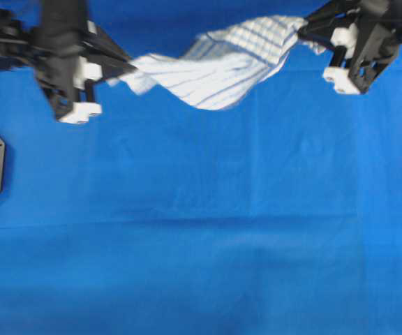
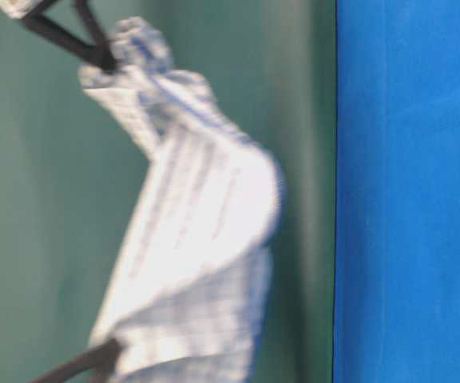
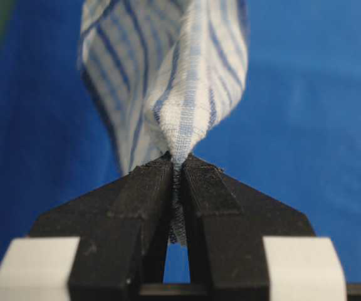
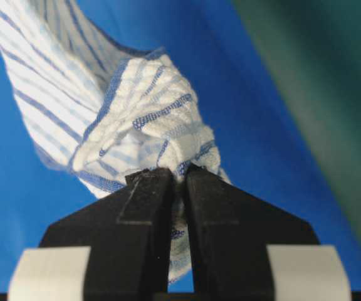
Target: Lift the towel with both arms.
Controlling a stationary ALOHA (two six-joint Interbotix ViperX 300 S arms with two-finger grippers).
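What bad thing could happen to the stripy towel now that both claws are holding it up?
It might slip out. The left claw pinches only a thin twisted corner of the towel, and the right claw bites a small bunched edge, so a tug could pull either corner free. Also, the cloth sags in the middle between the arms above the blue tablecloth; if the arms spread further apart it could go tight and yank loose.

Table-level view – towel [image 2: 198,239] blurred, perhaps its lower corner cut off.
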